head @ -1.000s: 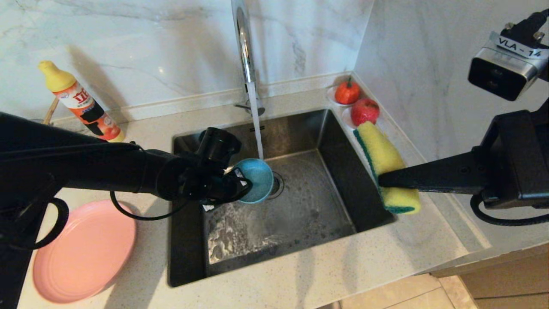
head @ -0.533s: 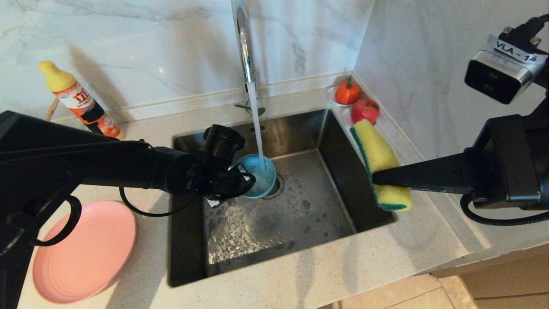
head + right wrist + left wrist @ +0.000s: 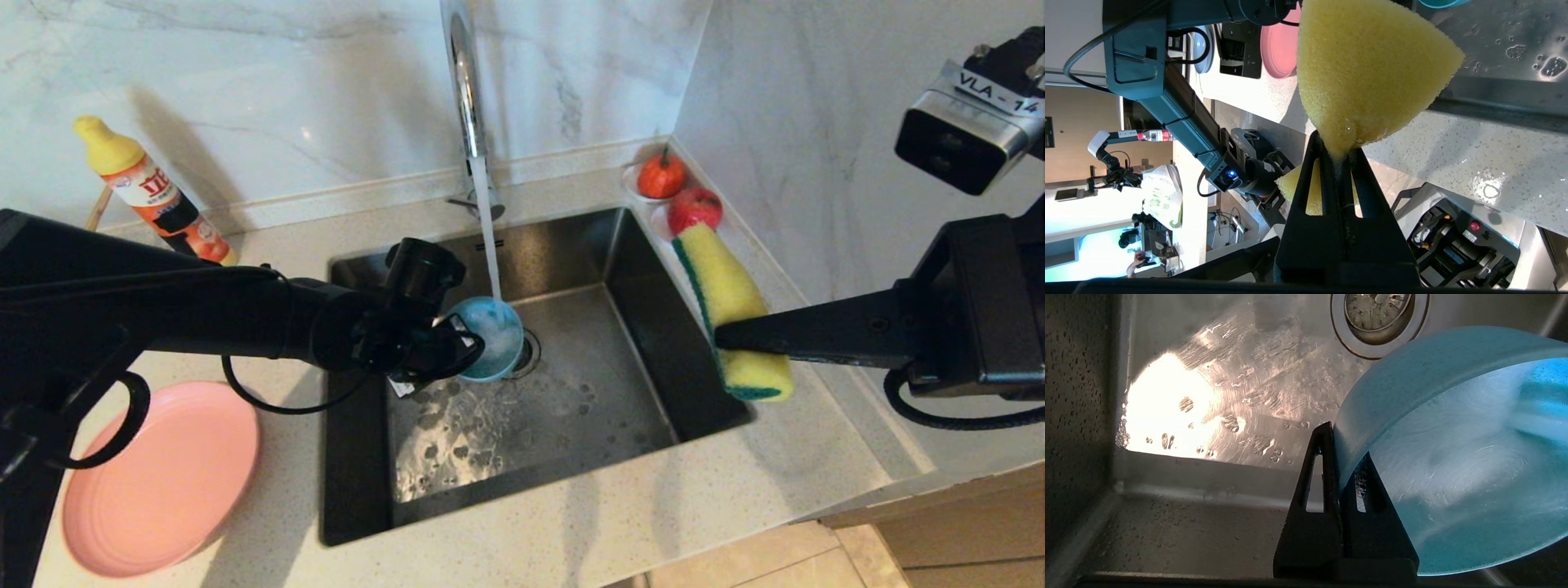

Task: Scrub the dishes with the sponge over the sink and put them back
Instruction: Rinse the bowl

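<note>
Over the sink (image 3: 359,506), left pincer (image 3: 457,347) grips bowl (image 3: 494,335) — right pincer (image 3: 722,336) clamps sponge (image 3: 727,294).

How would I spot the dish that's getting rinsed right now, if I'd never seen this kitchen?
Find the steel sink with its tall tap running. Just above the drain, the left gripper pinches the rim of a small teal-blue bowl under the stream. It is the only blue dish; the pink plate lies flat on the counter to the sink's left.

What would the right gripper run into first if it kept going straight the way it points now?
Probably the teal bowl held by the left gripper under the tap. The right gripper, pinching the sponge, points across the sink towards it, though depth is unclear.
</note>
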Controlling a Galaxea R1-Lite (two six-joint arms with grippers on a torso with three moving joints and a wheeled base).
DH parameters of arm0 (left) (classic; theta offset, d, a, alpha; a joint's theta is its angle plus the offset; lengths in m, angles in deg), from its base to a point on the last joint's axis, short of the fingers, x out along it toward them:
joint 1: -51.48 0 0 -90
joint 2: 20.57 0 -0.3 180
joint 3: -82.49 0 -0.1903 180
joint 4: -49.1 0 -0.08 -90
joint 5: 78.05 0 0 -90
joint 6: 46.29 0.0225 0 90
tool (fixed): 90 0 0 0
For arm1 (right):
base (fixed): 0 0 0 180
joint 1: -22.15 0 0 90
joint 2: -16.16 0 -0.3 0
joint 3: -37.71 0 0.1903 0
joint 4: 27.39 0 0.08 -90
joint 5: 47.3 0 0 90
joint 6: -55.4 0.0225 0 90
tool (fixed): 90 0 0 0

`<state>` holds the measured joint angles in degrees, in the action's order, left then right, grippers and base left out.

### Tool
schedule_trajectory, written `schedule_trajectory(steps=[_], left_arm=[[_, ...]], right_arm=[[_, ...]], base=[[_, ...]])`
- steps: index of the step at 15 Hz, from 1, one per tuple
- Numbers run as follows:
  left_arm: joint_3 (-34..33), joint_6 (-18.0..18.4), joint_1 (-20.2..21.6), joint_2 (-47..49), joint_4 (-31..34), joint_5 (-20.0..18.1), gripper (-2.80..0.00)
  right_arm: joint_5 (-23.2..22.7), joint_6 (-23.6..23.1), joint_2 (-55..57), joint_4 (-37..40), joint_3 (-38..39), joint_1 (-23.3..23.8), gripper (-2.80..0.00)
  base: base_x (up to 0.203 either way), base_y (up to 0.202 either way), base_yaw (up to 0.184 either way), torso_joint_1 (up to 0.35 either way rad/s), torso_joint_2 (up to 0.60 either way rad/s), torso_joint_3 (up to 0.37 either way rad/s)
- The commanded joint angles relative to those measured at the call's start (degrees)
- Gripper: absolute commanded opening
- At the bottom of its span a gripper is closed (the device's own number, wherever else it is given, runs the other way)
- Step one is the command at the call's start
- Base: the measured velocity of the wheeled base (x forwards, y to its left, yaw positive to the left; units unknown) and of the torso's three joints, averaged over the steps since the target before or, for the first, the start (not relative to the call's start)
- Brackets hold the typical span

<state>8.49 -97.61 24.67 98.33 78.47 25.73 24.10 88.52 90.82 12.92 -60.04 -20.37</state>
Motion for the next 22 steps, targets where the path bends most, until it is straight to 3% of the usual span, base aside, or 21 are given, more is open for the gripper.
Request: schedule_trajectory(steps=[1,13,19,22], left_arm=[[0.0,-0.3,0.0,-0.3,0.1,0.1,-2.80],[-7.4,-0.6,0.0,-5.2,0.2,0.6,-2.80],[-18.6,0.5,1.5,-18.7,-0.5,6.4,-2.80],[-24.3,4.7,3.5,-23.9,-5.2,9.6,-2.80]], right_arm=[[-0.1,0.2,0.0,0.1,-0.1,0.0,-2.80],[0.0,0.5,0.1,0.1,-0.2,0.0,-2.80],[-0.1,1.0,-1.4,0.8,-0.7,1.1,-2.80],[-0.1,1.1,-0.8,0.3,0.2,2.2,-2.80]], base=[[0.000,0.000,0.000,0.000,0.00,0.000],[0.000,0.000,0.000,0.000,0.00,0.000],[0.000,0.000,0.000,0.000,0.00,0.000],[0.000,0.000,0.000,0.000,0.00,0.000]])
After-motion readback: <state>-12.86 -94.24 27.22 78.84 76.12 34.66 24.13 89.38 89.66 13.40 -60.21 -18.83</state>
